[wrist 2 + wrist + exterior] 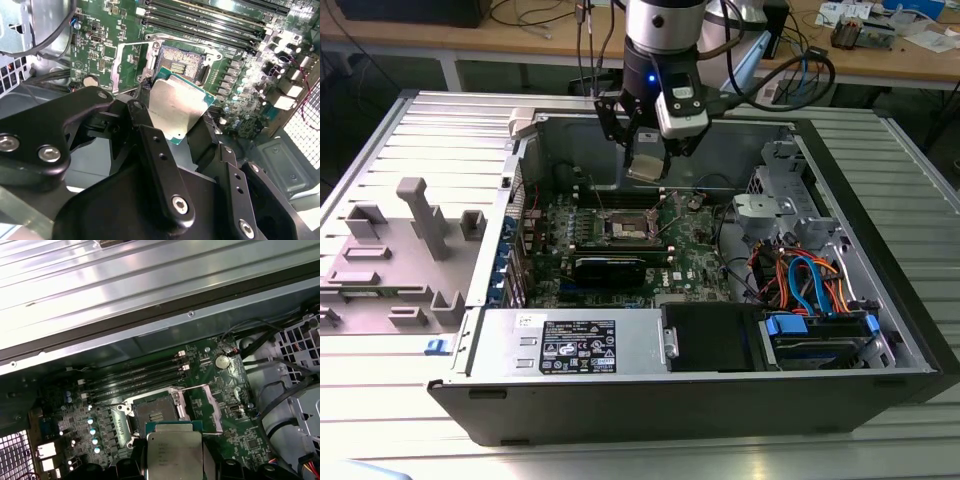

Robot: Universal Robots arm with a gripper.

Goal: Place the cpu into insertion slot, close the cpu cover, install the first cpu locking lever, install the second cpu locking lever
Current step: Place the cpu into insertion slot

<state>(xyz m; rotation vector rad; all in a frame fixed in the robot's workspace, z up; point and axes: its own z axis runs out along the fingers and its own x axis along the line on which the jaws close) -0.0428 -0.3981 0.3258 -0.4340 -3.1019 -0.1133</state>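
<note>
Ribbed grey metal table carries an open computer case lying on its side, with wooden workbenches and loose cables behind it. On the exterior view's left of the case stands a grey plastic fixture.

My gripper hangs inside the case above the green motherboard. I am pinching the cpu between my fingers, which press on two opposite edges. In the second wrist view the gripper shows its black fingers on either side of the cpu, whose dull silver top faces the camera with a green edge around it. The chip looks tilted rather than level.

The cpu is in the air, apart from the insertion slot, which lies below it on the board. In both wrist views the insertion slot is uncovered, its dark centre bare, and the cpu sits just beside it in the picture without touching.

The cpu cover is swung open, lying just beside the socket; in the first wrist view its thin silver frame lies next to the slot. Long black memory slots run along the slot's far side, and a coin battery sits near them. A long black card lies on the slot's other side.
</note>
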